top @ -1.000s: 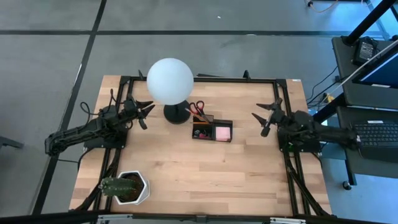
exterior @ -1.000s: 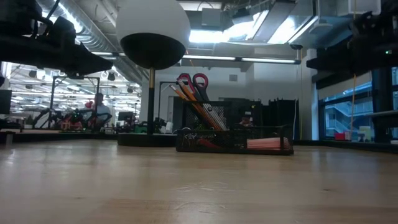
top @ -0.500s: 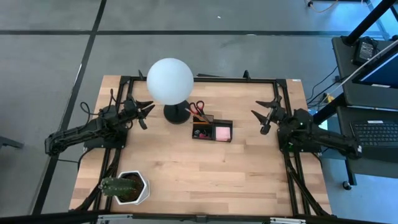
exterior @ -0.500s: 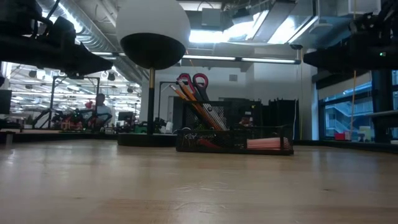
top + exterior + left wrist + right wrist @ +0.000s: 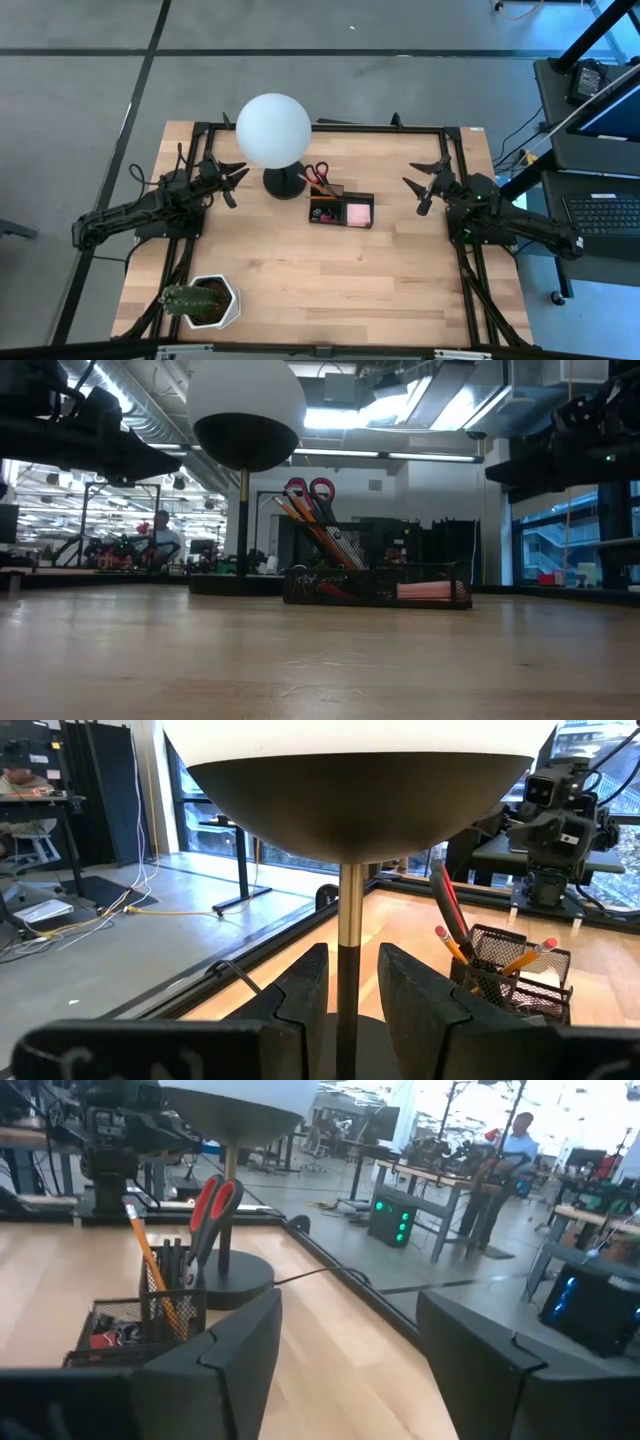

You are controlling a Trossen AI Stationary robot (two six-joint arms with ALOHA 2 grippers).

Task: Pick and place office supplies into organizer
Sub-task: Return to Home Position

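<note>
The black mesh organizer [image 5: 341, 209] stands on the table just right of the lamp's base. Its taller cup holds red-handled scissors [image 5: 318, 177], orange pencils [image 5: 150, 1265] and black pens standing upright. A pink sticky-note pad [image 5: 359, 212] lies in its low compartment. My left gripper [image 5: 232, 182] hovers mostly closed and empty left of the lamp base, pointing at the lamp stem [image 5: 348, 920]. My right gripper [image 5: 420, 190] hovers open and empty to the right of the organizer, which also shows in the right wrist view [image 5: 140, 1325].
A white globe lamp [image 5: 273, 131] on a round black base [image 5: 284, 183] stands at the far middle, next to the organizer. A green plant in a white hexagonal pot [image 5: 203, 301] stands at the near left. Bare wood lies across the near middle and right. People show in the room beyond.
My right gripper has moved a little toward the table's left, toward the organizer, and has come down slightly. It has stayed open and empty.
</note>
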